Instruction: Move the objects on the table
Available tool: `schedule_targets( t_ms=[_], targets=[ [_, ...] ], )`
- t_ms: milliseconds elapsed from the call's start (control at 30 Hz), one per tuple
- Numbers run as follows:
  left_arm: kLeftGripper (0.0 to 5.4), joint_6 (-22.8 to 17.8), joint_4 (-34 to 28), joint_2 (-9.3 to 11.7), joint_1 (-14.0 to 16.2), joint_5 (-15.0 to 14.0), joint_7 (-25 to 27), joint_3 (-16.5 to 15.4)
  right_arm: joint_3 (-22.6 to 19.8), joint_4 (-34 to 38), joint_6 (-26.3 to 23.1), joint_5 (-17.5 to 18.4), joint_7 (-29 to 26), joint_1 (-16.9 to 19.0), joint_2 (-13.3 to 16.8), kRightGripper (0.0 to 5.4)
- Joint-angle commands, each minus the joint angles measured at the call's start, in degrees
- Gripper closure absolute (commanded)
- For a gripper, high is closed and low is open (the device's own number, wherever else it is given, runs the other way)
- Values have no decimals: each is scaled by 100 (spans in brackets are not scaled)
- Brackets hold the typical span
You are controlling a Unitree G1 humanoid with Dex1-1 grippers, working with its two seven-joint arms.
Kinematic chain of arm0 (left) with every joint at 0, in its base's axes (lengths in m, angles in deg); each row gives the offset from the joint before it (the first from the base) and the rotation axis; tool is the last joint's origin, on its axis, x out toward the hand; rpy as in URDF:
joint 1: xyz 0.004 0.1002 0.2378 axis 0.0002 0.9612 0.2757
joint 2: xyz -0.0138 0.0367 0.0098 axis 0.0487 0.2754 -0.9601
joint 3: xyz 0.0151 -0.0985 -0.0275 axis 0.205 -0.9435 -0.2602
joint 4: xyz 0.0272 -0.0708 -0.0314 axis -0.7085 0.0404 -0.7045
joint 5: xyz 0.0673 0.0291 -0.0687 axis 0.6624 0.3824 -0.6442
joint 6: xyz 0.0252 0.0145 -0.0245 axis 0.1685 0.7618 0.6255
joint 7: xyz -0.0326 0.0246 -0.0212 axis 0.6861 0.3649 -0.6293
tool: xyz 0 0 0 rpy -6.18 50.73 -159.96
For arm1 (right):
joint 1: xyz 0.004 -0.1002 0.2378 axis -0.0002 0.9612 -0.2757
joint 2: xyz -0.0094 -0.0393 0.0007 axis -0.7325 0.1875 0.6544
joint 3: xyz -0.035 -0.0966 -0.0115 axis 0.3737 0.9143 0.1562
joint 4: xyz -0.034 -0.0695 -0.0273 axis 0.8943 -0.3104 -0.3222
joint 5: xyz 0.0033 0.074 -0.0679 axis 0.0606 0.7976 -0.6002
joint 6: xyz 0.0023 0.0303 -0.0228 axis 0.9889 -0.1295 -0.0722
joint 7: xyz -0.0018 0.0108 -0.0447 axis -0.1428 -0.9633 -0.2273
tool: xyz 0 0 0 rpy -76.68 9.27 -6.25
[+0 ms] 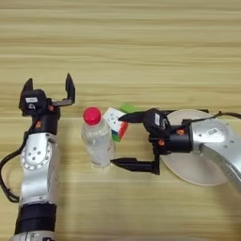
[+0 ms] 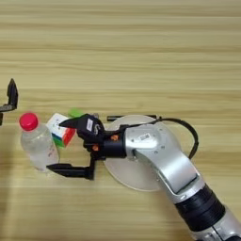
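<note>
A clear bottle point(image 1: 97, 141) with a pink-red cap stands upright left of centre on the table point(image 1: 141, 47). Just to its right lies the multicoloured cube point(image 1: 114, 123), with the small green block point(image 1: 128, 108) behind it. My right gripper point(image 1: 116, 140) is open just right of the bottle, one finger over the cube and the other low near the bottle's base, holding nothing. The white plate point(image 1: 200, 172) lies under my right forearm, and a thin black marker point(image 2: 129, 116) rests along its far rim. My left gripper point(image 1: 49, 89) stands open and empty, left of the bottle.
A black cable point(image 2: 194, 139) loops off my right arm beside the plate. Bare wood stretches across the whole far half of the table.
</note>
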Motion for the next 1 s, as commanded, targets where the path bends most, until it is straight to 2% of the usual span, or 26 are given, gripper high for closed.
schedule_targets(
  t_ms=[33, 300, 667, 1000],
  targets=[
    [0, 12, 8, -23, -35, 22, -34, 27, 207, -217, 100, -342, 214, -207, -228, 2],
    [0, 29, -8, -36, -23, 21, -40, 35, 422, -447, 232, -690, 433, -283, -544, 2],
    [0, 55, 5, -33, -9, 8, -24, 23, 496, -968, 398, -914, 689, -416, -1078, 2],
    [0, 69, 10, -46, -10, 10, -28, 30, 468, -1280, 575, -1021, 793, -509, -1321, 113]
  ],
)
